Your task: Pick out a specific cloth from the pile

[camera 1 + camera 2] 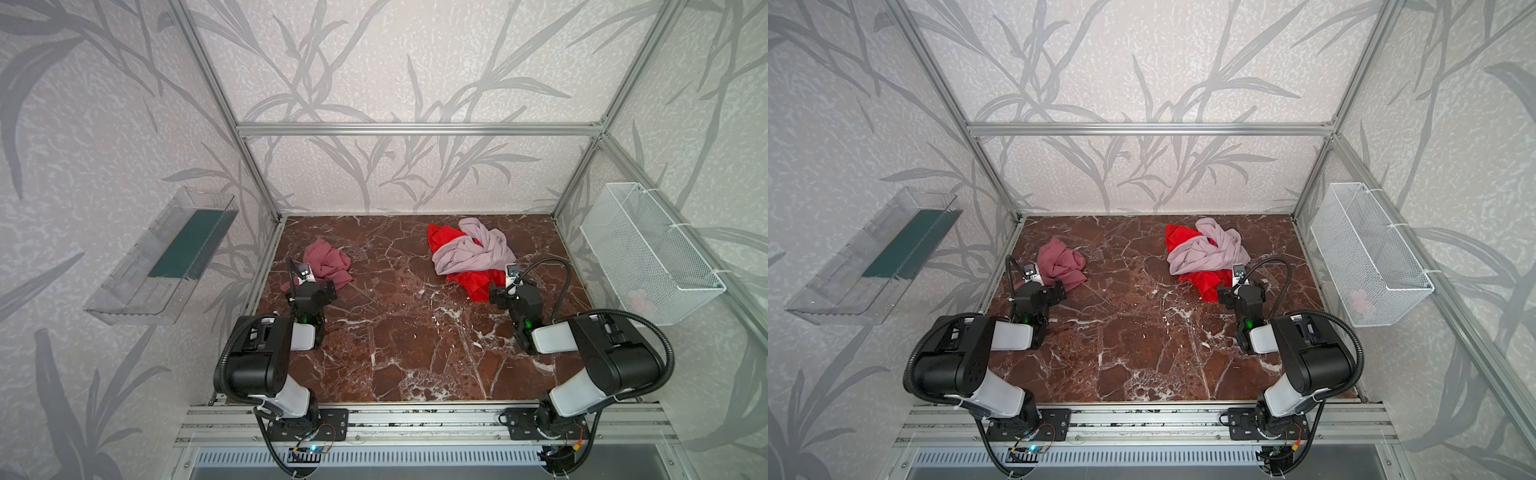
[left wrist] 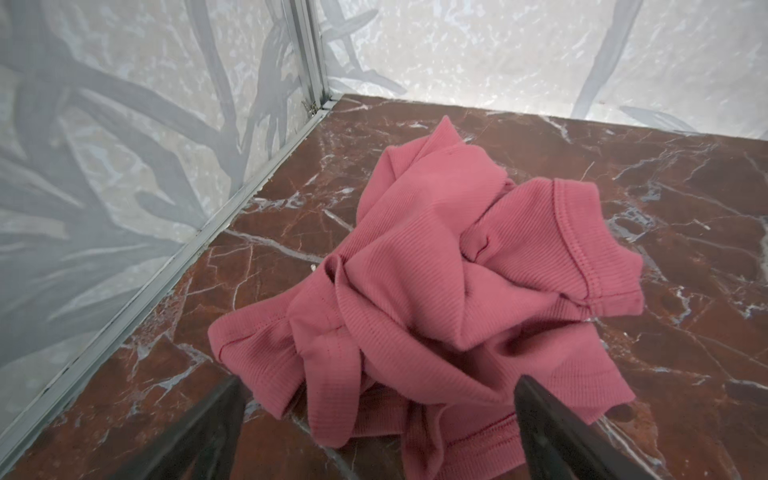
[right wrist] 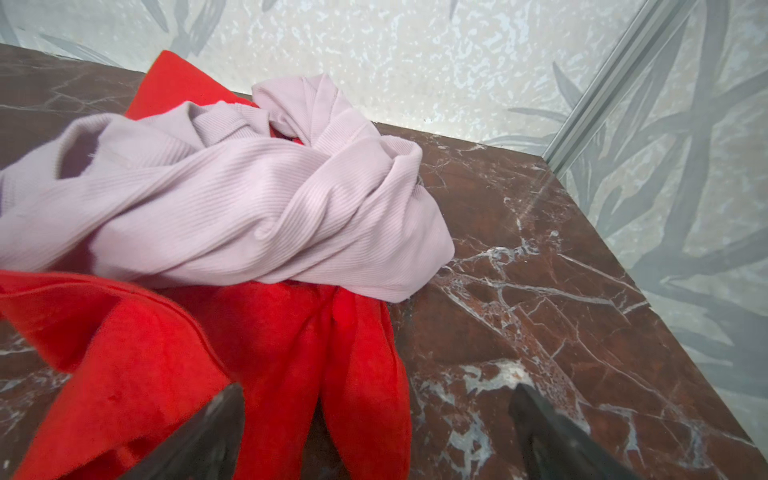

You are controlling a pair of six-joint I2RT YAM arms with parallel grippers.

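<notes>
Already the crumpled dusty-rose ribbed fabric cloth [image 1: 326,262] lies by itself near the left edge of the red-brown marble worktop [image 1: 415,332], well apart from the pile [image 1: 465,253] of bright red and pale lilac-pink cloths toward the far right corner, so the sorting looks done in substance. Just at the cloth's near side hangs the black left gripper [image 2: 374,424], jaws spread wide with fabric lying slack between them, not pinched, which reads as a release rather than a grasp. At the pile's near edge the black right gripper [image 3: 374,432] is likewise released, a fold of the red cloth [image 3: 249,353] loose between its fingers (probably it steadied the heap). Nothing is lifted; both cloth groups rest flat on the marble.
</notes>
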